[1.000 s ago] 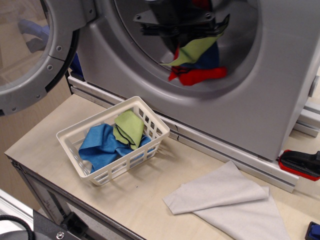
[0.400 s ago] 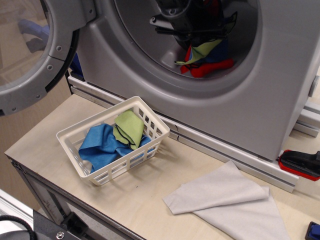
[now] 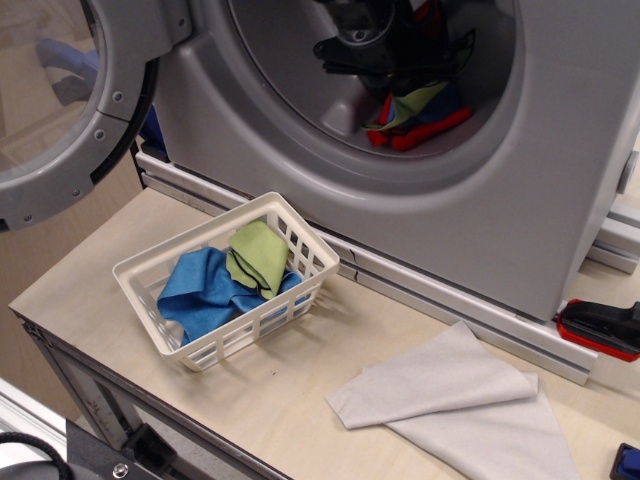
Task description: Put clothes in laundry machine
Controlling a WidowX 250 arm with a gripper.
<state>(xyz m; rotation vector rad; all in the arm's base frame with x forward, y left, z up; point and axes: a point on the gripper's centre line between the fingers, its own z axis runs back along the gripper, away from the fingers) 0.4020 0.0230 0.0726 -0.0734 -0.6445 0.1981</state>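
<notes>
The grey laundry machine (image 3: 560,200) fills the back, its round glass door (image 3: 60,110) swung open to the left. My gripper (image 3: 398,80) is inside the drum mouth, black and partly in shadow. A bundle of red, light green and blue clothes (image 3: 420,118) hangs just under it, and the gripper seems shut on the bundle. A blue cloth (image 3: 205,290) and a light green cloth (image 3: 262,255) lie in the white slatted basket (image 3: 200,240) on the table, in front of the machine.
A large pale grey cloth (image 3: 460,400) lies folded on the wooden table at the front right. A red and black object (image 3: 600,328) sits at the right edge beside the machine's base rail. The table's front edge runs close below the basket.
My gripper has moved right and deeper into the drum with the cloth bundle. The bundle now hangs further inside the mouth. The basket and grey cloth have not moved.
</notes>
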